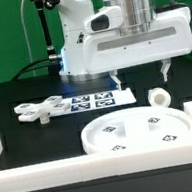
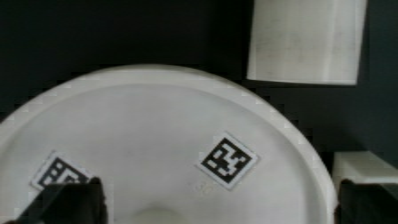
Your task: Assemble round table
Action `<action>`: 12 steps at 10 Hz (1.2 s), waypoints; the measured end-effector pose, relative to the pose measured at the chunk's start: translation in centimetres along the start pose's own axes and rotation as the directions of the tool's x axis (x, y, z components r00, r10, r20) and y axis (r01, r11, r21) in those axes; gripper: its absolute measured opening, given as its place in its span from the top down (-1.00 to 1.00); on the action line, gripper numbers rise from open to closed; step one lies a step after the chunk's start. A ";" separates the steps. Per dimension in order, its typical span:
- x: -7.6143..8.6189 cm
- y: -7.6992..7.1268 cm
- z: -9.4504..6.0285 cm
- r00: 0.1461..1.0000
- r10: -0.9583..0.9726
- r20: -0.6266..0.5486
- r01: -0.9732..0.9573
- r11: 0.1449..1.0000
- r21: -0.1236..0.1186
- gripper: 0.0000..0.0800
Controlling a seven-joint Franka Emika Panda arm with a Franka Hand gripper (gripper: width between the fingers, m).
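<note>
- White plastic disc [image 1: 140,129] lies flat on the black table [image 1: 31,140], tags up, inside the corner of the border rails [image 1: 56,173].
- Short leg [image 1: 159,98] sits just behind the disc's rim.
- Cross base [image 1: 42,109] lies well apart at the exterior view's left, beside the marker board [image 1: 97,101].
- Gripper [image 1: 141,78] hangs above the disc, fingers spread wide, empty.

Disc [image 1: 99,135], leg [image 1: 158,98], cross base [image 1: 44,110] (all apart)

Disc [image 1: 135,131] front centre; leg [image 1: 159,98] just behind; cross base [image 1: 41,110] exterior view's left of marker board [image 1: 97,100].
</note>
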State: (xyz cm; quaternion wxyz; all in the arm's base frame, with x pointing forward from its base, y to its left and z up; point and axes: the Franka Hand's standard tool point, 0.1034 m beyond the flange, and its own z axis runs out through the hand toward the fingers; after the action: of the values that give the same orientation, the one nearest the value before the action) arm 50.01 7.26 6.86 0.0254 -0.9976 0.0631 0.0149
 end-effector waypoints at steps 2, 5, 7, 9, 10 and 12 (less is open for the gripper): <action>-0.2 0.0 0.1 1.000 -0.005 0.023 0.005 1.000 -0.004 -0.62; -1.6 -1.3 1.0 0.989 0.035 0.141 -0.034 0.999 -0.006 -0.62; -1.2 -1.4 1.1 0.968 0.028 0.248 -0.026 1.000 -0.014 -0.62; -1.7 -1.0 1.2 0.922 0.031 0.386 -0.021 0.999 -0.030 -0.62; -1.8 -1.1 1.4 0.900 0.032 0.434 -0.018 0.999 -0.035 -0.62; -1.9 -2.1 2.0 0.838 0.001 0.546 0.015 1.000 -0.026 -0.62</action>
State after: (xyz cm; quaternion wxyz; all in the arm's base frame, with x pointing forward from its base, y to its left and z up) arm 48.31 9.73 5.05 0.0275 -0.9525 0.0494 0.2993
